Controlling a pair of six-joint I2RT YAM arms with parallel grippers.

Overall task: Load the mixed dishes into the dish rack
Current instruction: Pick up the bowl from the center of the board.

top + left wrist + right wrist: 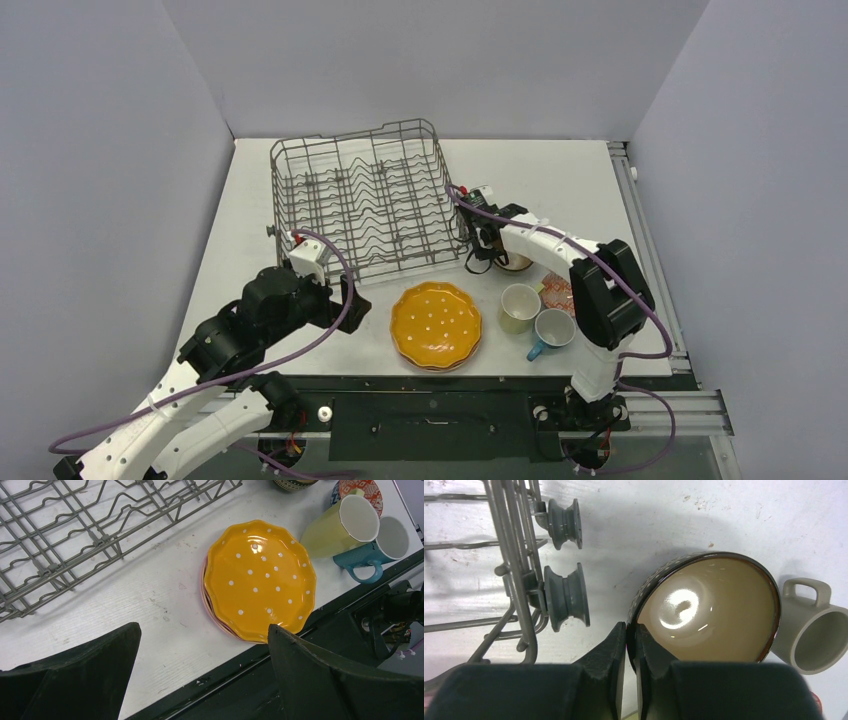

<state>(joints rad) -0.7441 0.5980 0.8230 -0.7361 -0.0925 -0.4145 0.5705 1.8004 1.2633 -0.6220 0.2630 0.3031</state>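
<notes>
Top view: the rack [370, 205] sits mid-table toward the back, with a strip of table [250, 200] along its left. The right gripper [487, 245] is tucked against the rack's right side, and the bowl [517, 263] under it is mostly hidden.

Left wrist: the left gripper [202, 630] gapes wide, nothing in it, over the gap between the rack and the orange plate [257, 577], which lies right by the front edge.

Right wrist: jaws pinched onto the bowl's rim. Rack wheels [566, 597] are near on one side, a grey mug [814, 635] just beside on the other, cut off by the frame.

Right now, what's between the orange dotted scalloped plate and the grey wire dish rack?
Only bare white tabletop separates the orange plate from the wire rack; the left wrist view shows it.
</notes>
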